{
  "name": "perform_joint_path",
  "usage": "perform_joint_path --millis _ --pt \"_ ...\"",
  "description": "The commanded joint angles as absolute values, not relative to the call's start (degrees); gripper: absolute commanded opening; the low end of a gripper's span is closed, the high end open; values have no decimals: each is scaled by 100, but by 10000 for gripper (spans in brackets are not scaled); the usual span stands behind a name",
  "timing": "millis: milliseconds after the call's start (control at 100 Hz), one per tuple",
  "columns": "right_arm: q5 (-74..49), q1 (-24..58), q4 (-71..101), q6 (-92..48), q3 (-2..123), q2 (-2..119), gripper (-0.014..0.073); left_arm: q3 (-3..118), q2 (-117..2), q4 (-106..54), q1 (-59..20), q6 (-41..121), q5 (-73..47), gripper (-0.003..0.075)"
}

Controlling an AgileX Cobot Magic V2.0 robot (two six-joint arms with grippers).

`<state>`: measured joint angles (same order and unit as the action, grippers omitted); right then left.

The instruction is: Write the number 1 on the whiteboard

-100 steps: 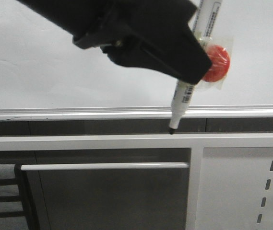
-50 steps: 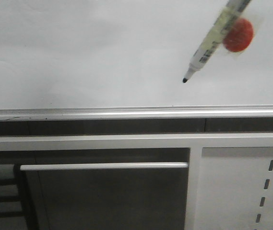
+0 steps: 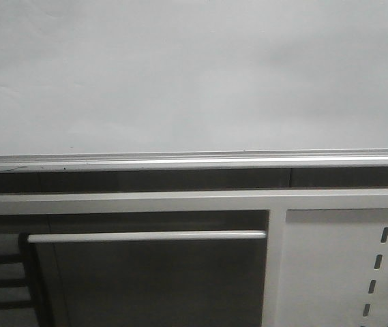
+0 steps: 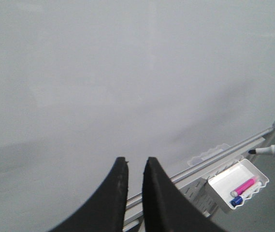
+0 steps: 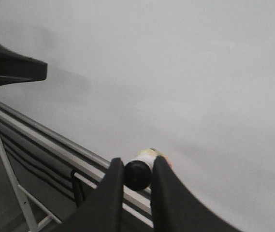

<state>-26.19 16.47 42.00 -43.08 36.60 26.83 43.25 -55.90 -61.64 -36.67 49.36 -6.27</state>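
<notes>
Your whiteboard is the carrying surface here, a plain pale grey-white board with no stroke visible on it in any view. A silver rail runs along its lower edge. In the left wrist view, a small white tray hangs by that rail, holding a pink marker and a blue one.
</notes>
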Motion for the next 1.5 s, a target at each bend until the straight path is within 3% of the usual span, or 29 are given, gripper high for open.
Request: perform_joint_path --millis 0,380,1120,1490 --pt "-2031 1636 4358 -4329 3793 2816 -51 4335 -5313 -6334 -3663 4882 -208 -20" --pt "-2113 1645 6098 -6133 3978 3337 -51 4242 -5079 -6345 -3663 4882 0 -20" --pt "-1632 1657 6428 -6968 4331 4496 -52 4242 -5079 -6267 -3663 4882 169 -20" --pt "-960 2185 6441 -7218 4331 5388 -52 4242 -5079 -6158 -3663 4882 291 -20"
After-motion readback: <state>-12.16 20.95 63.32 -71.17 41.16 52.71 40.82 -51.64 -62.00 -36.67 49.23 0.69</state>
